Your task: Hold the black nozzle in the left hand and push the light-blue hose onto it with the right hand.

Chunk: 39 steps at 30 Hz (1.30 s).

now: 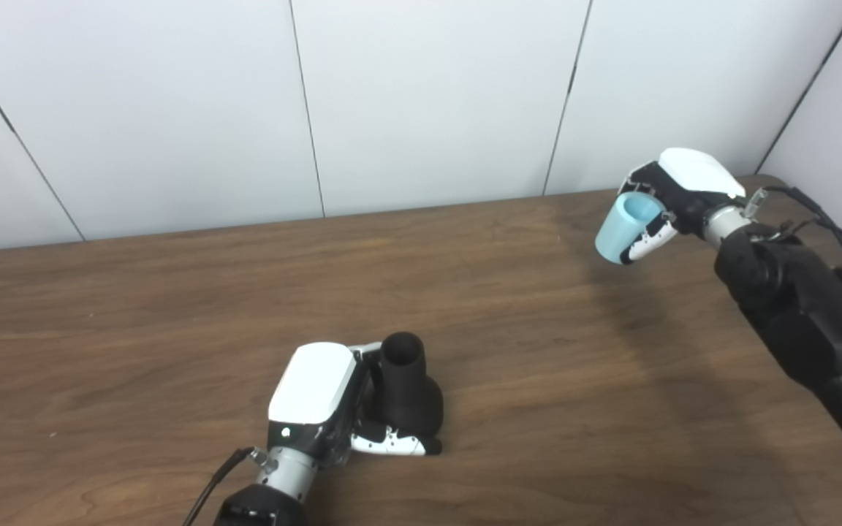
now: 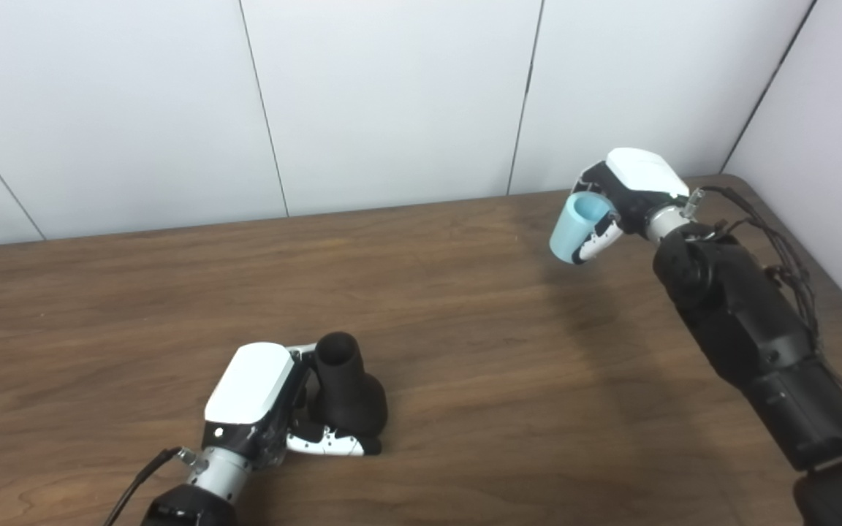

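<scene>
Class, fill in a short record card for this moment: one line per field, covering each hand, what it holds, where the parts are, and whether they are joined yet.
Left hand: shut on the black nozzle, which stands upright on the table, open end up
Right hand: shut on the light-blue hose, held above the table's far right
Parts joined: no, well apart
Step left: bring hose to nozzle and push on

A matte black nozzle [image 1: 408, 391] is seen against a brown surface [image 1: 172, 329] streaked with darker wood grain. The hose [image 1: 624, 226] is coloured light blue. Each robot hand, left [image 1: 326, 405] and right [image 1: 673, 193], is clad in white shells over black parts, with white fingers speckled black. White wall panels [image 1: 428, 95] are divided by dark seams.
</scene>
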Available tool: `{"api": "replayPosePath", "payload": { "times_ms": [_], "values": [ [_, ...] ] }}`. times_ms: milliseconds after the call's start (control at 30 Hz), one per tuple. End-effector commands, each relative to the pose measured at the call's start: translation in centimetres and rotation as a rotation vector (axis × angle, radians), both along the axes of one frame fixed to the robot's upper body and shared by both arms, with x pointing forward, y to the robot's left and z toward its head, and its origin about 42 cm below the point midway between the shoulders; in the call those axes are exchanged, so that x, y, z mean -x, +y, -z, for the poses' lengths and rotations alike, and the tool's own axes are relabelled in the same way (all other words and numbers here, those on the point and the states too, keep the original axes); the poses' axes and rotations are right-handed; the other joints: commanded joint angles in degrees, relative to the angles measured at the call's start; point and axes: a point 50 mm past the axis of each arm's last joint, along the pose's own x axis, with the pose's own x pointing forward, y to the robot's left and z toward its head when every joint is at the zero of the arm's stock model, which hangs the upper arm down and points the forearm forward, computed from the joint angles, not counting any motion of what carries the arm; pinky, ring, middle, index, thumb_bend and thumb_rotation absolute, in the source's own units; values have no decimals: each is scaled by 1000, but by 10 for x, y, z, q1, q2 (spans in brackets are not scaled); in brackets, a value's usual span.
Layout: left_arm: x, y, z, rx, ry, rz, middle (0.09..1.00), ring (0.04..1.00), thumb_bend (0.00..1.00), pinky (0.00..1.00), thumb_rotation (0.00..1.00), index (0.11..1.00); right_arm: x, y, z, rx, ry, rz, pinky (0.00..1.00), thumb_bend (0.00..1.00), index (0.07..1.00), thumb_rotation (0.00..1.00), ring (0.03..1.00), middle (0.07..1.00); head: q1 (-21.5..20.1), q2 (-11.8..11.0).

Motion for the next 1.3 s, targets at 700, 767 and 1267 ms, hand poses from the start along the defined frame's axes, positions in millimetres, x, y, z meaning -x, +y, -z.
{"api": "replayPosePath", "payload": {
  "times_ms": [700,767,1267],
  "values": [
    [31,-24,43,-92,237,69,525,468,500,448,0,467,133,93,-61,-274,-155,-320,381,514,523,0,388,509,61,7],
    [32,-25,43,-95,236,67,524,472,500,449,0,468,141,99,-62,-300,-159,-342,387,516,514,0,394,508,65,8],
    [34,-35,44,-102,236,73,532,496,497,487,0,450,152,134,-69,-381,-148,-456,385,517,494,0,400,519,79,13]
  ]
}}
